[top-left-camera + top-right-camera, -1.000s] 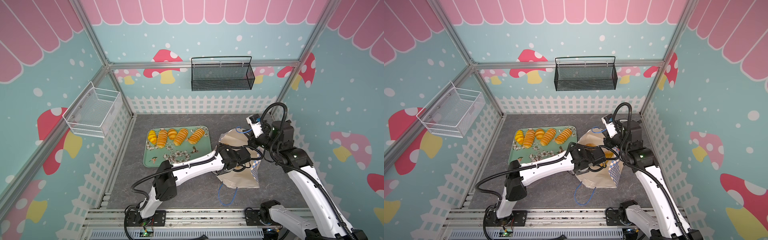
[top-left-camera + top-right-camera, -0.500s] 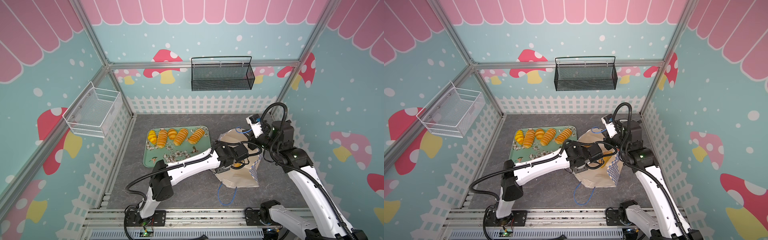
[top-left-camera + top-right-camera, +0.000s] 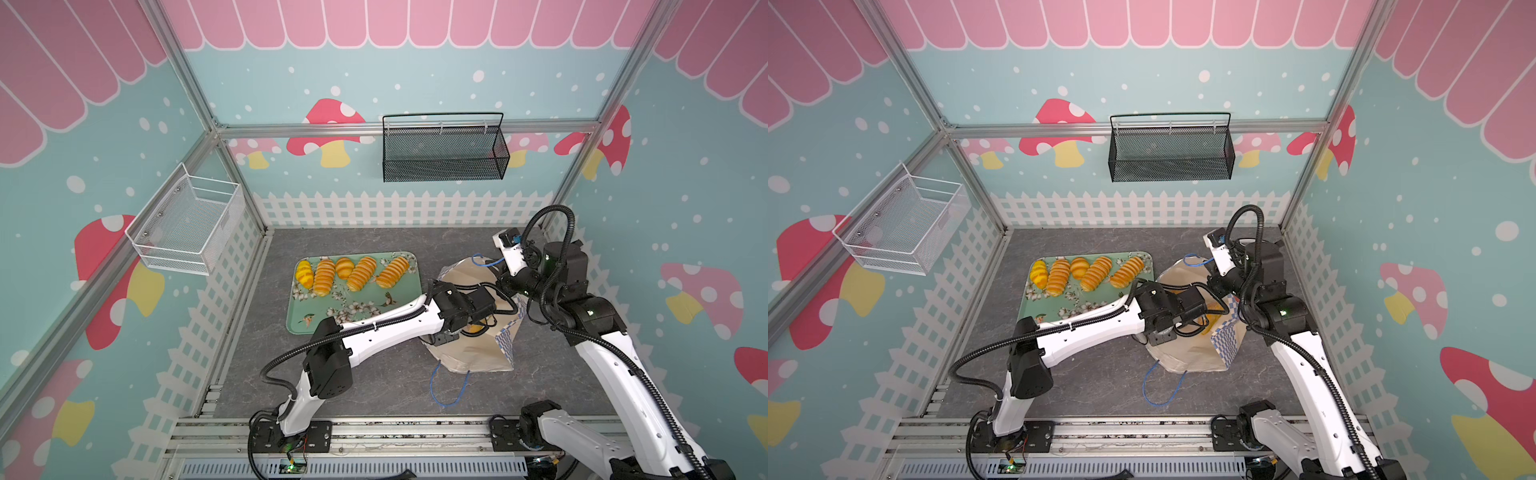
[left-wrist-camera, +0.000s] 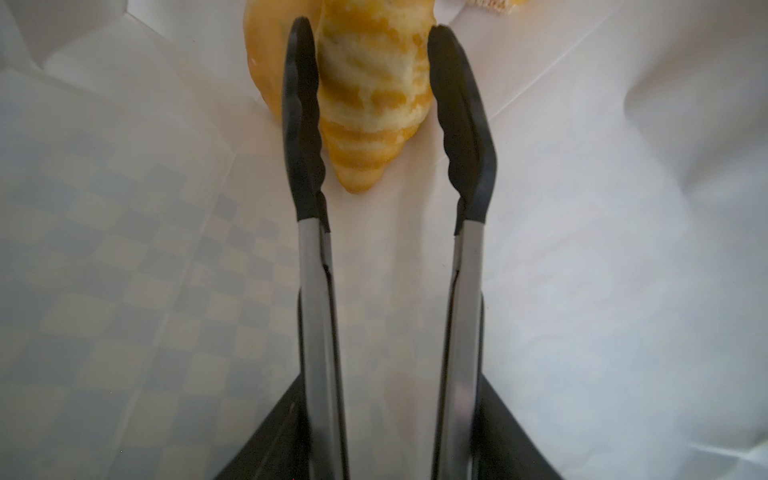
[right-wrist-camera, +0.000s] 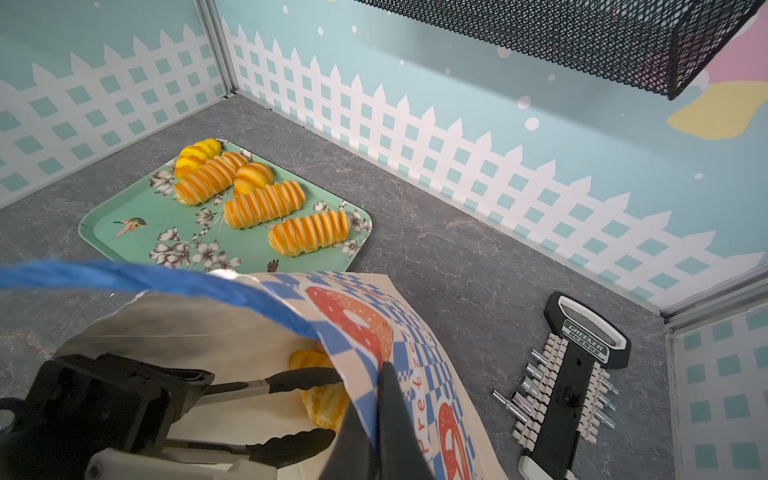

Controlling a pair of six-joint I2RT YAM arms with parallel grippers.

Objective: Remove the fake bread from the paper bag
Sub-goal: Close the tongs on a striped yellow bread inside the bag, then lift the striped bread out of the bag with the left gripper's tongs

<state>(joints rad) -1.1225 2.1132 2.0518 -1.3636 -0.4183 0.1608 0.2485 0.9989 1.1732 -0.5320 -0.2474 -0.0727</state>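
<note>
Bag point(image 3: 469, 357): set on counter point(image 3: 374, 374), rim pinched by clenched right claw point(image 5: 376, 411). Bread point(image 4: 365, 124): one ridged roll inside bag, straddled by released left claw point(image 4: 369, 50); five more are laid on tray point(image 3: 316, 309).

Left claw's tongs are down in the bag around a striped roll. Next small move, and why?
Probably close the left claw on the striped roll: it sits between the tong tips with a gap on one side, so it isn't gripped yet. The right claw pinches the paper bag rim, holding the mouth open for lifting out.
</note>
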